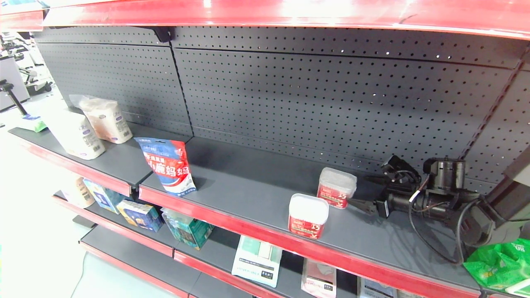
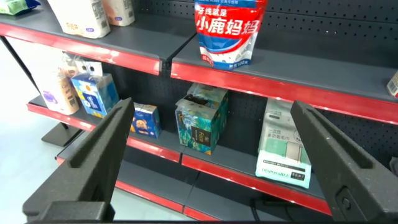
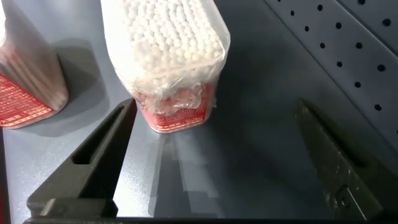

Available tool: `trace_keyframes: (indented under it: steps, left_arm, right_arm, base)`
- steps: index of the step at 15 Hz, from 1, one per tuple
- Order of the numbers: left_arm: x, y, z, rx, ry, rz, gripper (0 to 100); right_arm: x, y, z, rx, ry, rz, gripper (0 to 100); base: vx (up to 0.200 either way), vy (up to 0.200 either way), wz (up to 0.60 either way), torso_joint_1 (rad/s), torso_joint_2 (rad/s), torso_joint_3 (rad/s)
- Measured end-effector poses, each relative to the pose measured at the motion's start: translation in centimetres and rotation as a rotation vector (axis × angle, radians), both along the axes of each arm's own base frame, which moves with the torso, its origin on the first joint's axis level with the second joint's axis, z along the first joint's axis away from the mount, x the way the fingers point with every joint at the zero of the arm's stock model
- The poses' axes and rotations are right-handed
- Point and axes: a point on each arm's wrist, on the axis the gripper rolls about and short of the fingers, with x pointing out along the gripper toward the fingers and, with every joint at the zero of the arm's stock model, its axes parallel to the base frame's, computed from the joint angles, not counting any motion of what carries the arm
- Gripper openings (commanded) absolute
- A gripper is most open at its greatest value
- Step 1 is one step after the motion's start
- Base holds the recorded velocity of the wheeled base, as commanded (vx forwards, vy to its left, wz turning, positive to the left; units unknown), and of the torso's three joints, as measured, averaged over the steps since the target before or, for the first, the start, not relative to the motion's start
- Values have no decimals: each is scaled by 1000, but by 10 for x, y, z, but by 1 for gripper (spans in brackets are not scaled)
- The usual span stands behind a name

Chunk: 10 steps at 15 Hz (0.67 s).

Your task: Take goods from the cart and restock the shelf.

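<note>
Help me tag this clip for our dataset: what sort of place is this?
Likely a shop aisle, or a mock-up of one: tiered shelves with red front edges, a perforated back panel, and packaged goods such as a blue-and-red pouch and a cotton swab box.

Swab tub (image 1: 336, 187) upright on grey shelf (image 1: 248, 186)

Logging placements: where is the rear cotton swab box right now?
In the head view, the rear cotton swab box stands on the shelf right of centre, just behind the front cotton swab box, directly ahead of the right gripper's open jaws.
</note>
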Motion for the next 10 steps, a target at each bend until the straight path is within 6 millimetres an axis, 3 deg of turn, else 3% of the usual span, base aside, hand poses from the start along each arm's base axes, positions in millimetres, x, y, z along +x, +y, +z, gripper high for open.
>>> trace_keyframes:
  steps: [10]
  left_arm:
    - [0, 0, 0, 0, 0, 0, 100]
  right_arm:
    - [2, -12, -2, -34, 2, -95, 100]
  base:
    - [0, 0, 0, 0, 0, 0]
